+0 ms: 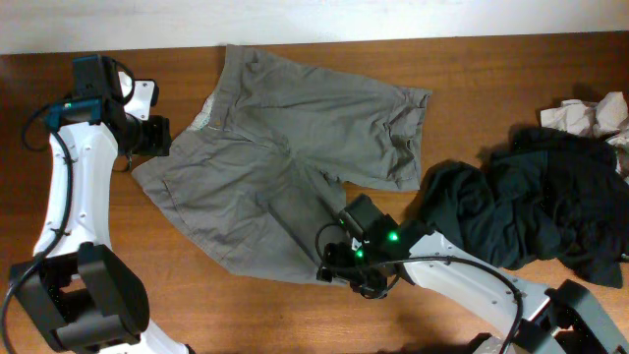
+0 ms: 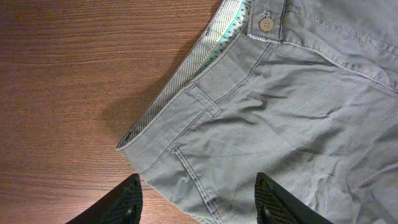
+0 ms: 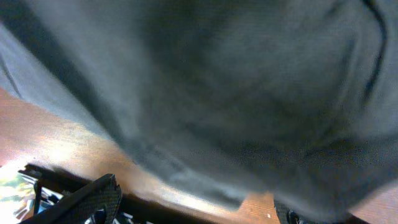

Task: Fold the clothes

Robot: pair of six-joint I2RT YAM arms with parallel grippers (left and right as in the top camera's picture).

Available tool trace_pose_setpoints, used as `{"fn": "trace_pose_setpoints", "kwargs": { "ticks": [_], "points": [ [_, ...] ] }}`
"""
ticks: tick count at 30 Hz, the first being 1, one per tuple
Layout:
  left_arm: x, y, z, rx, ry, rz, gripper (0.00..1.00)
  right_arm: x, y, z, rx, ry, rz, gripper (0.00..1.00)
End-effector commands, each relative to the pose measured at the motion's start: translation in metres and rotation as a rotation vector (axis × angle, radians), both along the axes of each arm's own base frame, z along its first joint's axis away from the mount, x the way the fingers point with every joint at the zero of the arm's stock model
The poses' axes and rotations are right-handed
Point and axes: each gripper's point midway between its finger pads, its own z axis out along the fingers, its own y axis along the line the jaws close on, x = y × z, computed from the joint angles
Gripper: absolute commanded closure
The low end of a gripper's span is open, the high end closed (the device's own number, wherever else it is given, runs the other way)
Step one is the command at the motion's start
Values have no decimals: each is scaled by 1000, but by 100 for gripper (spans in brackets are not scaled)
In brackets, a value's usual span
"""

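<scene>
The grey shorts [image 1: 285, 167] lie spread across the left and middle of the wooden table [image 1: 491, 69], waist towards the left arm and both legs reaching right, with no fold made yet. The left gripper [image 2: 198, 196] hovers with its jaws part open high above the waist end, one finger [image 2: 127, 202] over bare wood and the other over the cloth, close to the waistband corner [image 2: 124, 144]. The right gripper [image 1: 352, 275] sits at the hem of the nearer leg; its wrist view is blurred and filled with grey cloth, but the two fingers stand wide apart, so its jaws look open too. The main risk is a poor pinch. If the left jaws come straight down and close, they may catch only the top layer near the pocket seam, or slide off the edge, and the waist would then lift unevenly and bunch. On the right, the cloth is raised off the wood, but a finger could still push the cloth along and wrinkle it instead of getting under it. If one arm lifts before the other has a hold, the shorts would twist and the fold would come out skewed. The pile of black clothes [image 1: 531, 206] lies just beside the right arm, so a wide swing could drag part of it onto the shorts
</scene>
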Motion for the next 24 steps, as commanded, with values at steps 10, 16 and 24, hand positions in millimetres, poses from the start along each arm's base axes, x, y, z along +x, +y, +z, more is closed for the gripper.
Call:
{"fn": "trace_pose_setpoints", "kwargs": {
  "ticks": [10,16,24],
  "points": [
    [1,-4,2,-25,-11,-28,42,12,31,21,195,-172,182,92],
    [3,-4,3,-24,-19,-28,43,-12,-17,23,-29,-75,159,96],
    [3,-4,3,-24,-21,-28,42,1,-68,62,-274,-143,159,91]
  ]
}}
